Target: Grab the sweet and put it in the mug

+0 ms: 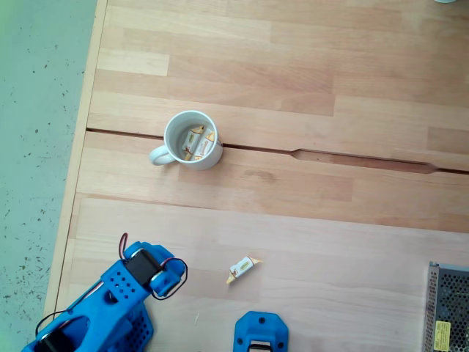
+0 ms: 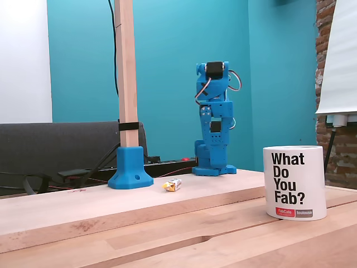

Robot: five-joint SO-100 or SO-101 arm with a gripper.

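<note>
Sweet (image 1: 242,269) lies on table (image 1: 308,220) nr its bottom edge in the top-down fixed view, well apart from mug (image 1: 193,139). Mug holds two similar sweets (image 1: 199,141). Arm (image 2: 215,125) folded upright at rear; gripper state can't be told.

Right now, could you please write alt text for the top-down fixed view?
A white mug with sweets inside stands on a wooden table, handle to the left. One wrapped sweet lies on the table below it, between the blue arm at lower left and a blue base.
</note>
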